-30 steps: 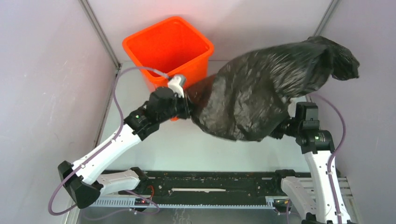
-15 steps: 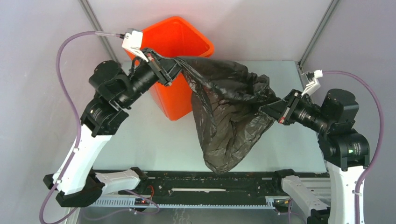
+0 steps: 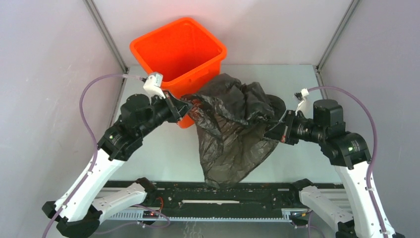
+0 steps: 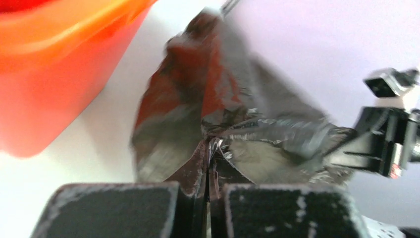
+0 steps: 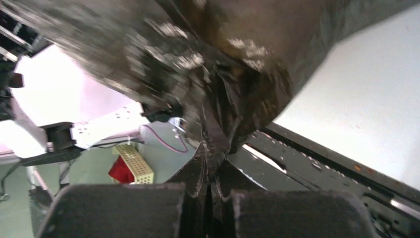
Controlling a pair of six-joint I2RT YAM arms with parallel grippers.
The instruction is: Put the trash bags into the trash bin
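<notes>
Trash bag, thin, glossy and black, hangs outside the trash bin, slung between the two tools over the table. Nearest the arm bases, its sagging lower end narrows to a blunt tip that reaches down to the black rail along the table's near edge; whether that tip touches anything cannot be told from above. Higher up, the plastic widens into a wrinkled, slightly see-through sheet with creases running toward both grips. The left tool is clenched on the bag's left edge: in the left wrist view its two dark fingers meet with only a pinched fold of film between them, and the plastic fans out beyond. The right tool is clamped in the same way on the bag's right side, and the right wrist view shows a gathered pleat squeezed between its closed fingers, with the rest of the bag filling most of that view, blurred. Both tools point inward toward each other, well apart, with the bag bunched into a crumpled hump between and just behind them. Farthest back stands the trash bin, bright orange, upright, its square mouth open. The bag's hump lies just beside the bin's near right wall, and contact there cannot be made out.
</notes>
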